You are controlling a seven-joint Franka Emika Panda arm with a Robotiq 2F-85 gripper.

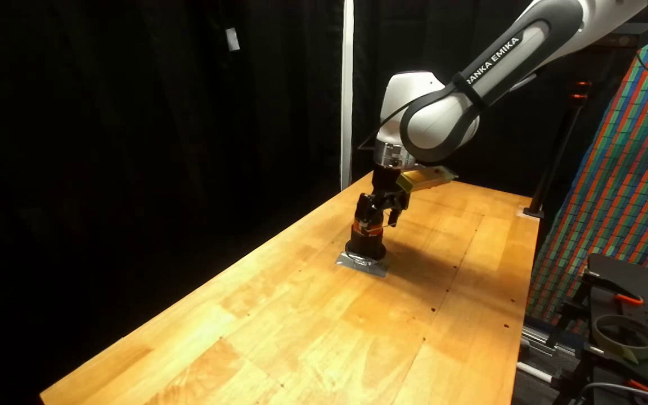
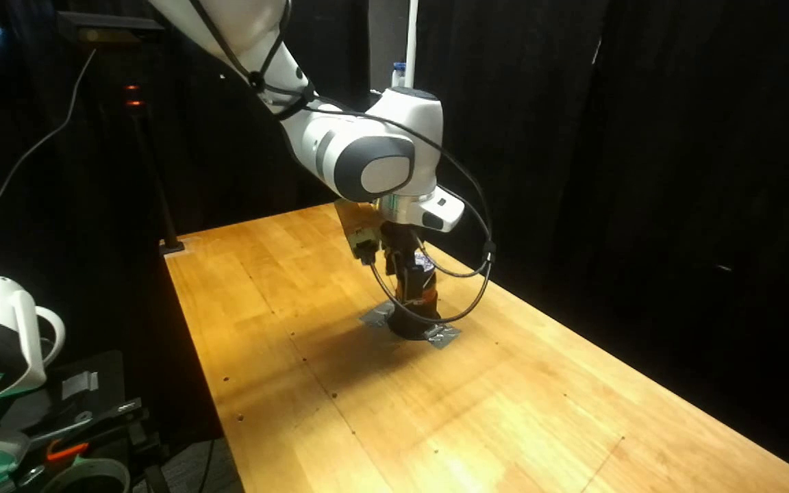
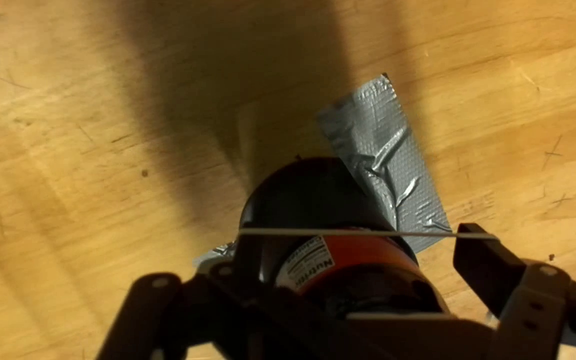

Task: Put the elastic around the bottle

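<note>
Parted fingers point(image 3: 488, 270), taut elastic point(image 3: 343, 232) across, bottle point(image 3: 355, 252) visible between

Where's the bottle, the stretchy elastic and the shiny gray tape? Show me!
Bottle point(image 3: 354, 251): wrist view, on its orange-red label.
Elastic point(image 3: 363, 233): wrist view, on the middle of its long pale strand.
Gray tape point(image 3: 398, 167): wrist view, on the wrinkled middle of the bigger visible piece.

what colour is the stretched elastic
The elastic looks pale beige; it shows best in the wrist view.
</note>
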